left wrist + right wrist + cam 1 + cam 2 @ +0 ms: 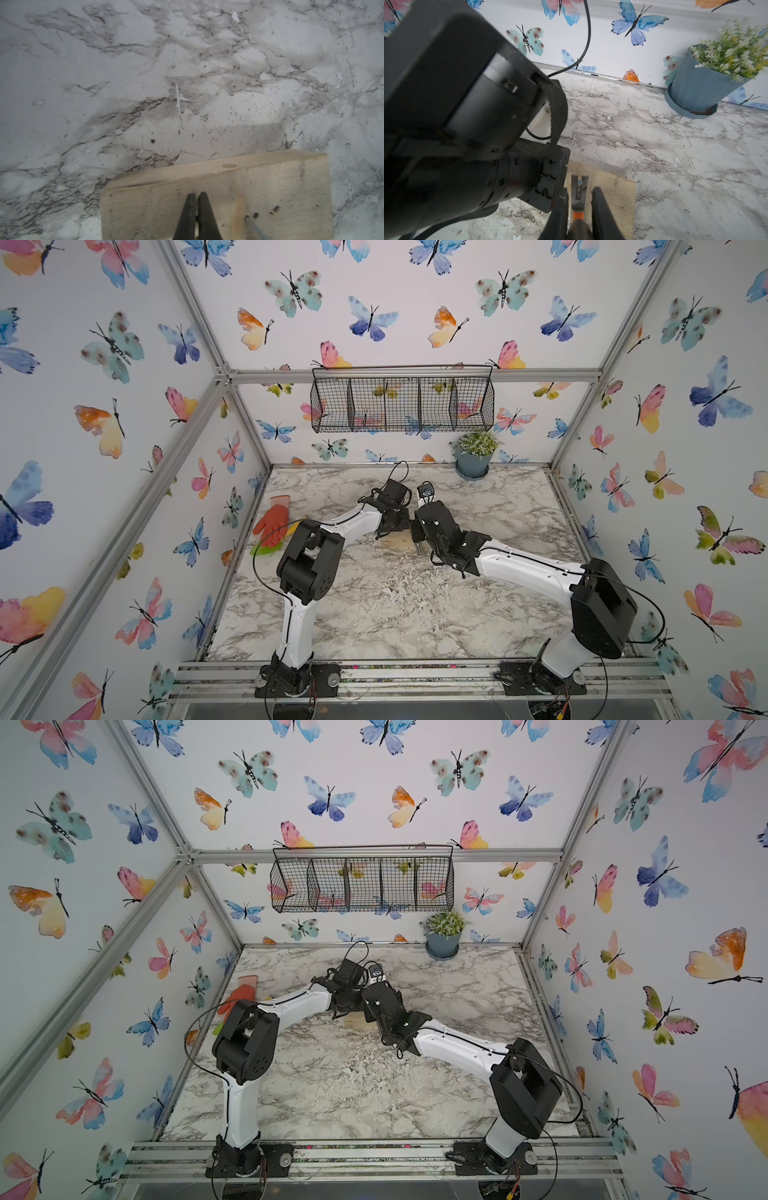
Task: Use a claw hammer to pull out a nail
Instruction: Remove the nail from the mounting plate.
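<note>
In the right wrist view my right gripper (580, 191) is shut on the black handle of the claw hammer (579, 216). Its orange neck and steel claw stick out past the fingertips. The claw is held above a pale wooden block (612, 187), and the nail (579, 182) sits in the claw's slot, head above it. In the left wrist view my left gripper (196, 194) is shut with nothing in it, tips down on the block (270, 182). The nail's grey shank (252, 223) rises from the wood beside it. Both top views show the block (395, 542) (355, 1022) under the two wrists.
The left arm's wrist (467, 104) crowds close beside the right gripper. An orange glove (272, 522) lies at the marble table's left edge over a green object (266, 549). A blue potted plant (476, 456) stands at the back, under a wire basket (401, 400) on the wall.
</note>
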You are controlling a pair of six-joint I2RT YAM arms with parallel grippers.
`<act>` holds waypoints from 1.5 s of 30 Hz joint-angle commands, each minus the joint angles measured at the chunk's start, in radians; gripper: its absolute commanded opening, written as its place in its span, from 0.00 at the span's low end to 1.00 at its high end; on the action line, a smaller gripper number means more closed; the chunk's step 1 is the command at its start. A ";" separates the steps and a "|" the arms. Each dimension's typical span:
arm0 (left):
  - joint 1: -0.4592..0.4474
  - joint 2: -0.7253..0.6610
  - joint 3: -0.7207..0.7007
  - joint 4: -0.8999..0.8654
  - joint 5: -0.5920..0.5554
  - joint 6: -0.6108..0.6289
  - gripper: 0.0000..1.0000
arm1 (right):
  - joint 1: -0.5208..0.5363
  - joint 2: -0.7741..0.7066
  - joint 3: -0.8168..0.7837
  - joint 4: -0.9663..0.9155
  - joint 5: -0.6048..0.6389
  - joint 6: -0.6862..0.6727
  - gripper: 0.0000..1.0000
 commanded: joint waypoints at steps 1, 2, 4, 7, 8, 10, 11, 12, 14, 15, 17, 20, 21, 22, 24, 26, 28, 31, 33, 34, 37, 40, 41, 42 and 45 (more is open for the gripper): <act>-0.024 0.207 -0.131 -0.194 0.039 0.002 0.08 | -0.008 -0.007 0.041 0.060 0.008 -0.006 0.03; -0.024 0.208 -0.130 -0.194 0.040 0.003 0.08 | -0.010 -0.010 0.030 0.079 0.014 -0.011 0.03; -0.024 0.211 -0.130 -0.194 0.043 0.002 0.08 | -0.010 -0.025 -0.002 0.151 0.015 -0.031 0.03; -0.026 0.214 -0.131 -0.194 0.042 0.004 0.08 | -0.010 -0.031 -0.001 0.188 0.021 -0.057 0.03; -0.027 0.214 -0.133 -0.193 0.040 0.004 0.08 | -0.010 -0.030 0.009 0.178 0.025 -0.062 0.03; -0.027 0.214 -0.135 -0.192 0.039 0.005 0.08 | -0.011 -0.028 0.021 0.177 0.025 -0.074 0.03; -0.027 0.213 -0.135 -0.192 0.040 0.005 0.08 | -0.011 -0.030 0.024 0.174 0.025 -0.075 0.03; -0.027 0.214 -0.133 -0.192 0.041 0.006 0.08 | -0.012 -0.038 0.017 0.178 0.024 -0.076 0.03; -0.026 0.214 -0.132 -0.193 0.040 0.006 0.08 | -0.011 -0.055 -0.008 0.217 0.023 -0.077 0.03; -0.027 0.214 -0.130 -0.192 0.040 0.006 0.08 | -0.012 -0.059 -0.010 0.217 0.024 -0.077 0.03; -0.026 0.215 -0.129 -0.194 0.040 0.005 0.08 | -0.012 -0.074 -0.018 0.220 0.017 -0.073 0.03; -0.027 0.215 -0.127 -0.195 0.038 0.006 0.08 | -0.012 -0.102 -0.049 0.258 0.022 -0.084 0.03; -0.026 0.215 -0.127 -0.195 0.039 0.005 0.08 | -0.012 -0.110 -0.055 0.269 0.030 -0.088 0.03; -0.026 0.214 -0.128 -0.195 0.038 0.005 0.08 | -0.012 -0.116 -0.054 0.265 0.035 -0.093 0.03; -0.027 0.213 -0.129 -0.196 0.037 0.005 0.08 | -0.011 -0.126 -0.055 0.255 0.037 -0.096 0.03; -0.027 0.213 -0.130 -0.196 0.037 0.006 0.08 | -0.012 -0.150 -0.088 0.284 0.034 -0.098 0.03; -0.027 0.214 -0.128 -0.195 0.036 0.005 0.08 | -0.012 -0.175 -0.121 0.308 0.035 -0.093 0.03; -0.027 0.214 -0.125 -0.195 0.038 0.002 0.08 | -0.012 -0.217 -0.191 0.363 0.033 -0.085 0.03; -0.027 0.214 -0.122 -0.199 0.037 0.001 0.08 | -0.011 -0.241 -0.224 0.355 0.048 -0.064 0.03; -0.027 0.214 -0.122 -0.199 0.036 0.001 0.08 | -0.011 -0.260 -0.249 0.365 0.053 -0.052 0.03; -0.026 0.214 -0.123 -0.200 0.036 0.001 0.08 | -0.012 -0.331 -0.332 0.423 0.076 -0.045 0.03; -0.025 0.213 -0.122 -0.200 0.036 0.002 0.08 | -0.011 -0.387 -0.344 0.369 0.119 -0.043 0.03; -0.025 0.211 -0.122 -0.200 0.036 0.002 0.08 | -0.012 -0.404 -0.349 0.361 0.136 -0.048 0.03; -0.025 0.208 -0.121 -0.201 0.037 0.003 0.08 | -0.011 -0.418 -0.349 0.344 0.162 -0.050 0.03; -0.026 0.196 -0.111 -0.204 0.035 0.002 0.10 | -0.013 -0.440 -0.326 0.249 0.217 -0.041 0.03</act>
